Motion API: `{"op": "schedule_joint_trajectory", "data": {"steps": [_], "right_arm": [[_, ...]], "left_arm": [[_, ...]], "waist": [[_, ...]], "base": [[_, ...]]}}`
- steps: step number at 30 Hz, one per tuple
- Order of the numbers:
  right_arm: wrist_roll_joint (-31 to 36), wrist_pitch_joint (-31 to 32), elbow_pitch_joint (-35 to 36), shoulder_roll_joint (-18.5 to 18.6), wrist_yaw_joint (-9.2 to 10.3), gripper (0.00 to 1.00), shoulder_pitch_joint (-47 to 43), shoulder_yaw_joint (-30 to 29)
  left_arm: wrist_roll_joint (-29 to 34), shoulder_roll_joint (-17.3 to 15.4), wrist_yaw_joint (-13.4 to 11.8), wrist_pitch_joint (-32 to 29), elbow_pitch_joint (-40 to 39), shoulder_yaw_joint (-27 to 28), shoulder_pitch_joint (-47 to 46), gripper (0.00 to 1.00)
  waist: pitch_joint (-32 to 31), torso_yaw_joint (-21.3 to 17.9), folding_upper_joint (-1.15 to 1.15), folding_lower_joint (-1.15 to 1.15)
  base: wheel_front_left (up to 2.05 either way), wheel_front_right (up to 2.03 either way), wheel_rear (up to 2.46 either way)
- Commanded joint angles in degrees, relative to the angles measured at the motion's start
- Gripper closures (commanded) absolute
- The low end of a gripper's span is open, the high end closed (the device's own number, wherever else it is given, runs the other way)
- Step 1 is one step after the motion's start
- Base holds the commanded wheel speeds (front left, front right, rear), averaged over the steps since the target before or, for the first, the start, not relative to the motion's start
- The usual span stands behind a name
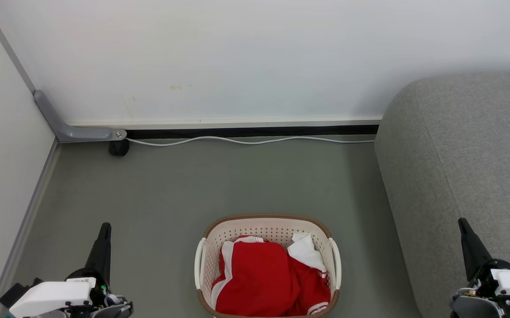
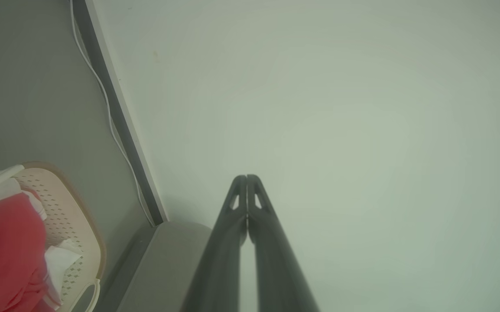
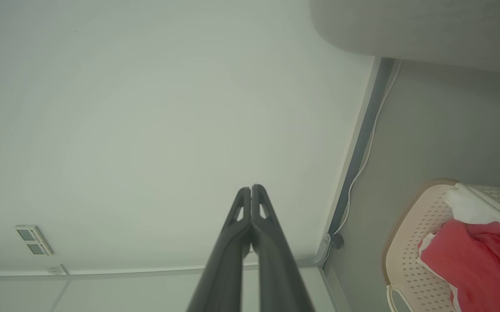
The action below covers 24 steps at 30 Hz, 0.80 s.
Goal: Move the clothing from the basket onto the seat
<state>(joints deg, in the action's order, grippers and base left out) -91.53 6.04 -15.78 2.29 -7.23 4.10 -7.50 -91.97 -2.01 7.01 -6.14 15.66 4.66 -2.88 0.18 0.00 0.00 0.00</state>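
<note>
Right gripper [image 3: 251, 188] closed, empty, aimed at pale wall [image 3: 146, 108]. Basket [image 3: 406, 260] lower right holds red clothing [image 3: 475, 264]; grey mass above is probably the seat [image 3: 427, 30]

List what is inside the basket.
Inside the basket lies the clothing: crumpled red fabric with white stripes and panels. It covers the basket's floor, so anything beneath and the number of pieces cannot be told.

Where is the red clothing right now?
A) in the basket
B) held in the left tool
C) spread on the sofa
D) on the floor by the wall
A: the red clothing lies heaped inside the basket, beside the grey sofa. The left tool and the right tool are shut and apart from it.
</note>
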Motion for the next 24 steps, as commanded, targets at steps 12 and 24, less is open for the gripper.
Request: {"op": "schedule_joint_trajectory", "data": {"steps": [12, 24], "right_arm": [[-0.7, 0.4, 1.8, 0.6, -0.25, 1.00, 2.1, 1.0], [-0.7, 0.4, 1.8, 0.6, -0.25, 1.00, 2.1, 1.0]], "left_arm": [[-0.2, -0.9, 0.5, -0.3, -1.6, 1.8, -3.3, 1.00], [-0.2, -0.9, 0.5, -0.3, -1.6, 1.8, -3.3, 1.00]], "waist": [[0.0, 0.0, 0.00, 0.00], [0.0, 0.0, 0.00, 0.00]], "base": [[0.00, 0.00, 0.00], [0.00, 0.00, 0.00]]}}
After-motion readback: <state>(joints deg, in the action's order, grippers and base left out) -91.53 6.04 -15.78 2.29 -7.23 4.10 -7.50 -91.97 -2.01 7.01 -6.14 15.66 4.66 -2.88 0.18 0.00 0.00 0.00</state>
